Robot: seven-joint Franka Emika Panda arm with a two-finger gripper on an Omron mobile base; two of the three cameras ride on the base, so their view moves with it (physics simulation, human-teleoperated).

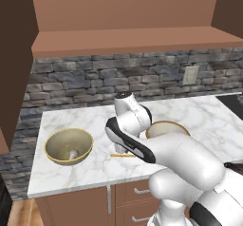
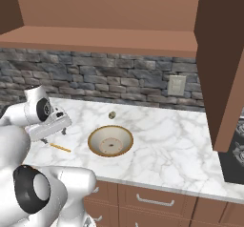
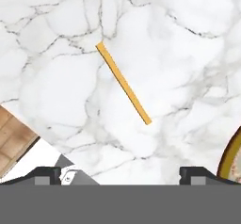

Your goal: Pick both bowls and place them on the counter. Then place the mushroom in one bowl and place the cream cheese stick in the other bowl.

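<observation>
The cream cheese stick (image 3: 123,83), thin and yellow-orange, lies flat on the white marble counter (image 3: 179,53), and its end peeks out beside the arm (image 1: 121,155). My gripper (image 3: 124,173) hovers open just above it, fingertips apart on either side with nothing between them. From the right, the gripper (image 2: 54,136) hangs over the stick (image 2: 60,147). The shallow beige bowl (image 2: 110,141) stands upright on the counter right of the stick, partly behind my arm (image 1: 166,129). The deep olive-tan bowl (image 1: 69,145) stands at the counter's left with the mushroom (image 1: 72,155) inside.
A small dark round knob (image 2: 112,115) lies behind the beige bowl. The counter's front edge and wooden floor (image 3: 14,133) lie close to the stick. A stone backsplash with a wall outlet (image 2: 177,85) and overhead cabinets (image 2: 219,59) bound the workspace. A dark cooktop (image 1: 232,101) sits far right.
</observation>
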